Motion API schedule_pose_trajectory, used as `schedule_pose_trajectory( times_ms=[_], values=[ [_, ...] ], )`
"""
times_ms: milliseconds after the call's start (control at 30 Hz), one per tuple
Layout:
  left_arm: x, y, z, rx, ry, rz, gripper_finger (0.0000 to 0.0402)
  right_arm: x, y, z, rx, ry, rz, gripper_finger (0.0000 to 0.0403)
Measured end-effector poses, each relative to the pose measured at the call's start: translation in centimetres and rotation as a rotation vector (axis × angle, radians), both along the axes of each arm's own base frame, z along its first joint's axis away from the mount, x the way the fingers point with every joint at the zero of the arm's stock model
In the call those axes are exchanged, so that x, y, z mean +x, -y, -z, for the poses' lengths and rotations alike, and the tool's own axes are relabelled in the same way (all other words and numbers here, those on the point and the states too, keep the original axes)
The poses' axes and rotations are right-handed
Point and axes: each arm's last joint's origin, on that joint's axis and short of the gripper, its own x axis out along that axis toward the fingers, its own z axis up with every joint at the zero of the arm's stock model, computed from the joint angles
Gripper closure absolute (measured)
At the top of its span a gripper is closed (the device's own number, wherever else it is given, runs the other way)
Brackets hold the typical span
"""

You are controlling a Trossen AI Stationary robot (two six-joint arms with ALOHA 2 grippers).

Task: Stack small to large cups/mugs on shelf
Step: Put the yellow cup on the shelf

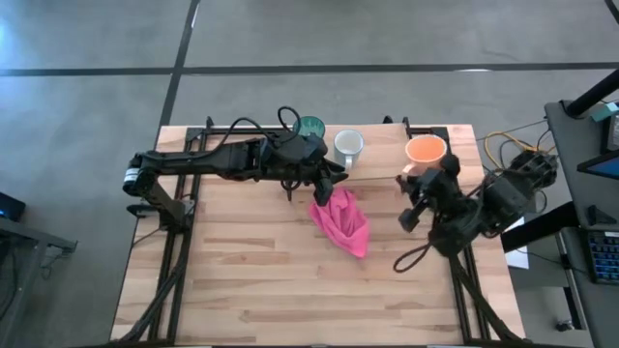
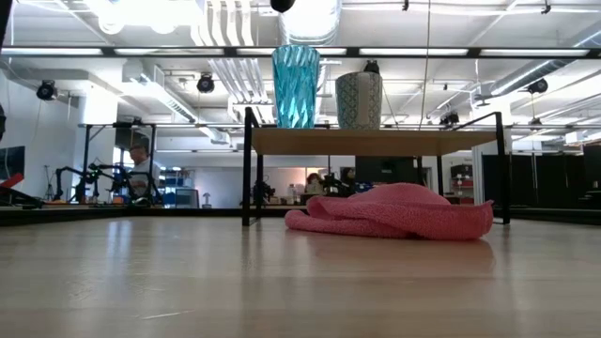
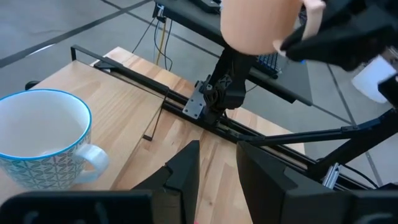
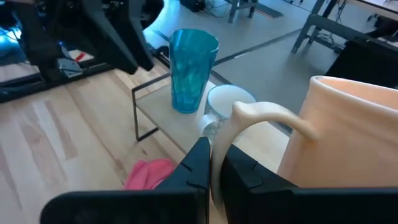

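The teal tumbler (image 2: 296, 86) and the white mug (image 2: 359, 100) stand side by side on the shelf (image 2: 376, 142); both also show in the right wrist view, tumbler (image 4: 189, 70) and white mug (image 4: 227, 101). The orange mug (image 1: 426, 150) hangs in the air by the shelf's right end, held by my right gripper (image 1: 419, 177), which is shut on it. My left gripper (image 1: 332, 175) is open and hovers just in front of the shelf, near the white mug (image 3: 38, 142), touching nothing. The low view does not show the orange mug. My right gripper (image 4: 217, 148) pinches the orange mug's handle (image 4: 234, 122) between its two fingers, which lie across the loop. It comes at the handle from the table's near right side. The mug (image 4: 348, 134) is lifted clear and upright, its mouth facing up.
A crumpled pink cloth (image 1: 341, 221) lies on the tabletop just in front of the shelf, below my left gripper. Black frame rails (image 1: 174, 208) run along both table sides. The near half of the table (image 1: 290, 290) holds nothing. People and equipment show in the room beyond.
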Motion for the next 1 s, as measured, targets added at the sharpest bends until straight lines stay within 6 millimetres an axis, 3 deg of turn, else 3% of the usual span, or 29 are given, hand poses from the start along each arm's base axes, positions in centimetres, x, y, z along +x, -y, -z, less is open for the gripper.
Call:
schedule_pose_trajectory(
  times_ms=[200,500,1000],
  values=[
    [0.0,0.0,0.0,0.000,-0.001,0.000,0.0310,-1.2,0.4,0.6,-0.005,0.007,-0.037,0.0391],
    [0.0,-0.1,0.0,0.007,0.002,0.001,0.0310,-2.0,0.5,4.8,-0.041,0.065,-0.156,0.0391],
    [0.0,-0.1,0.0,0.007,0.006,0.001,0.0310,-5.6,3.1,9.2,-0.027,0.438,-0.426,0.0390]
  ],
)
